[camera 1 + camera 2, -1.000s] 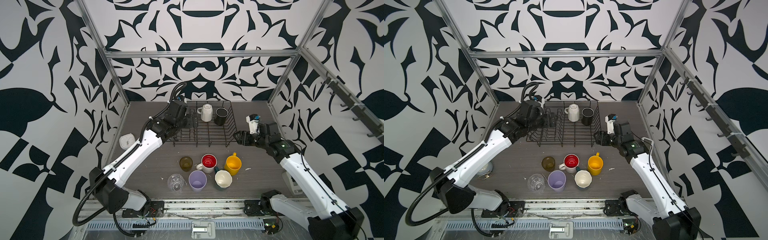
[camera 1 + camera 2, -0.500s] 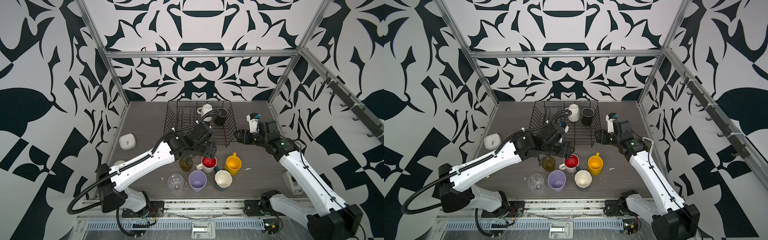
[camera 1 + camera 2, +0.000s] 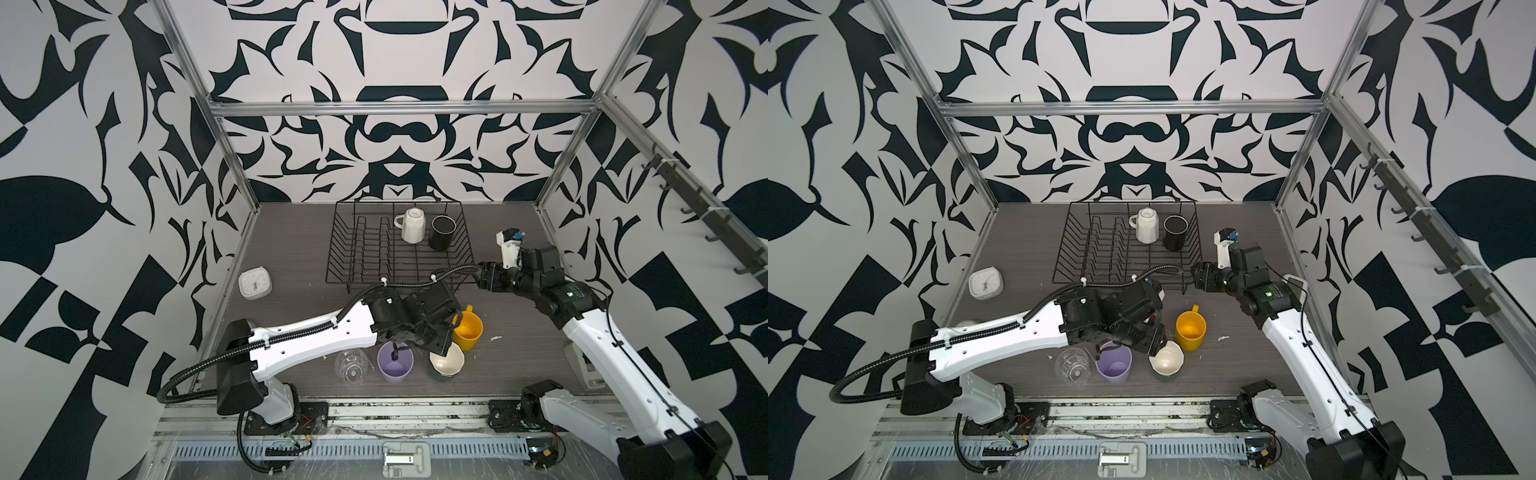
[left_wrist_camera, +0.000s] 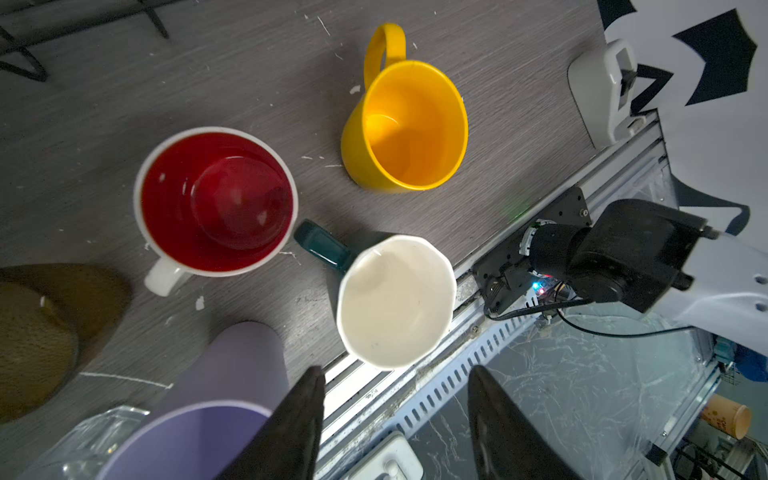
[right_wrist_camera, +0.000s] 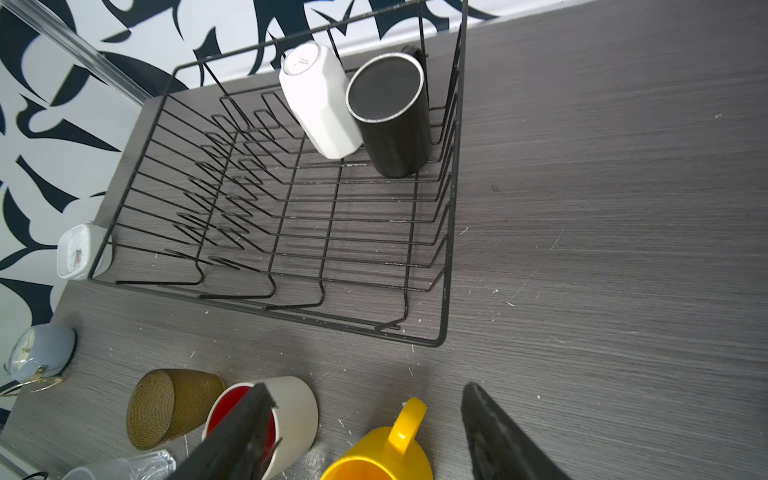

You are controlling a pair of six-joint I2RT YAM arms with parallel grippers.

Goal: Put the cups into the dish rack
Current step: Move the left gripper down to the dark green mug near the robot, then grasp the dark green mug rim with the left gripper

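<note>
The dish rack [image 3: 374,253] [image 5: 291,232] stands at the back with the white mug [image 3: 412,224] [image 5: 320,104] and the black mug [image 3: 442,232] [image 5: 390,116] upside down in its far right corner. In front stand the yellow mug [image 3: 469,330] [image 4: 409,129], teal mug [image 3: 446,361] [image 4: 395,299], lilac tumbler [image 3: 395,365] [image 4: 224,395] and clear glass [image 3: 352,365]. My left arm hides the red-inside mug [image 4: 216,199] and amber glass [image 4: 45,332] in both top views. My left gripper [image 3: 417,347] [image 4: 397,370] hovers open between tumbler and teal mug. My right gripper [image 3: 482,276] [image 5: 365,388] is open by the rack's front right corner.
A white square clock [image 3: 254,282] lies left of the rack, and a pale blue clock [image 5: 37,353] stands nearer the front left. A white device [image 3: 582,365] sits at the right edge. The metal front rail [image 3: 374,411] runs just past the cups.
My left arm has swung from the rack's left side forward and right, over the cups at the front, and its jaws have narrowed. The right arm has held still.
</note>
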